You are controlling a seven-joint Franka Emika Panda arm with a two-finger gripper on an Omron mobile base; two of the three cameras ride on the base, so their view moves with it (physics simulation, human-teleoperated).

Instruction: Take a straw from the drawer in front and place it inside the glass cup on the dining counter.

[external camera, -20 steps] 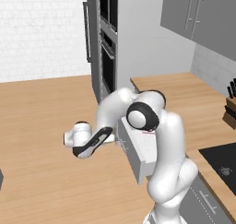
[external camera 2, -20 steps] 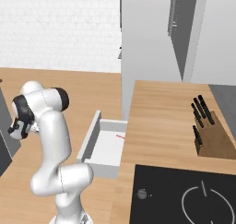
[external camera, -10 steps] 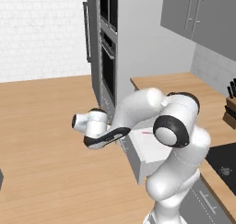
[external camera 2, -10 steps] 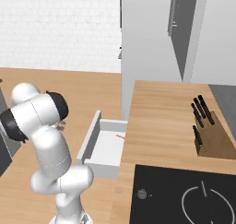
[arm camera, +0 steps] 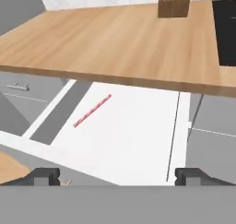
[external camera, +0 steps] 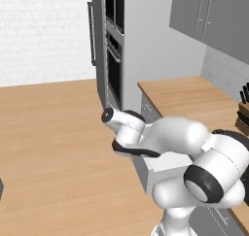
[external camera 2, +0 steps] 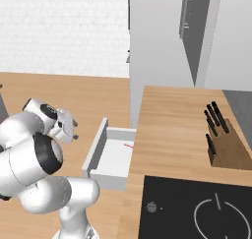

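The drawer stands pulled open under the wall counter, and its white floor shows in the hand view. The straw, a thin red-pink stick, lies slanted on that floor near the back left; from the right base view the straw shows beside the counter edge. My gripper is open, in front of the drawer and looking into it, apart from the straw. In the right base view the gripper hangs left of the drawer with nothing between its fingers. The glass cup and the dining counter are out of view.
The wood wall counter overhangs the back of the drawer. It bears a knife block and a black cooktop. A tall grey oven cabinet stands just beyond the drawer. Wood floor spreads to the left.
The arm has swung from the left toward the drawer, bringing the hand near its front edge. The jaws stayed open and the straw has not moved.
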